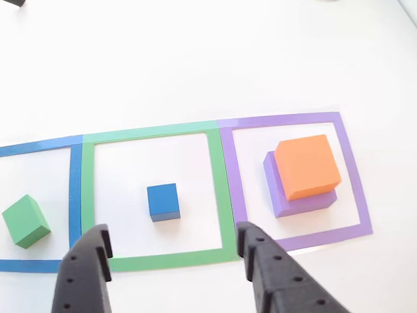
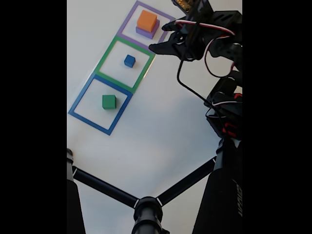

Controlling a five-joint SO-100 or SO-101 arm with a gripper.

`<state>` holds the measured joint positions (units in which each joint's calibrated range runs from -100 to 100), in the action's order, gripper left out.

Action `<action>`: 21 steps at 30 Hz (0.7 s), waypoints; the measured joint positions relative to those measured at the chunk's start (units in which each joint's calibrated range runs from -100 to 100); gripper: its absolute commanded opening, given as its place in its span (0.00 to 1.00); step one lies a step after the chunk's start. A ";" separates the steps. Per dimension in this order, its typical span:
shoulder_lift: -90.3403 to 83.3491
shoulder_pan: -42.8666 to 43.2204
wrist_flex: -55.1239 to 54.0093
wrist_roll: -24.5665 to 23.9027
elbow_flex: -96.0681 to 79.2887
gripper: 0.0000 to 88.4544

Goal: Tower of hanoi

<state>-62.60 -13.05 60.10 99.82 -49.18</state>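
Three taped squares lie in a row on the white table. In the other view the purple square (image 1: 357,189) holds an orange block (image 1: 307,165) stacked on a wider purple block (image 1: 279,193). A small blue cube (image 1: 163,201) sits in the green square (image 1: 155,132), and a green cube (image 1: 25,220) sits in the blue square (image 1: 75,189). My gripper (image 1: 172,244) is open and empty, its black fingers (image 1: 86,274) hovering on the near side of the green square, straddling the blue cube's line. The fixed view shows the gripper (image 2: 163,36) beside the purple square (image 2: 127,20), above the table.
In the fixed view the arm's body with its cables (image 2: 224,102) stands at the right edge, and a black tripod-like stand (image 2: 146,207) spreads across the bottom. White table (image 2: 161,122) lies open between the squares and the stand.
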 measured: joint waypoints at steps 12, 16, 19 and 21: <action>14.35 0.00 -57.07 0.00 -33.64 0.30; 24.06 0.47 -75.37 0.00 -39.04 0.30; 31.07 1.52 -86.90 0.00 -41.70 0.30; 35.63 1.76 -93.43 0.00 -42.94 0.30</action>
<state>-26.97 -11.29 -33.33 99.82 -92.12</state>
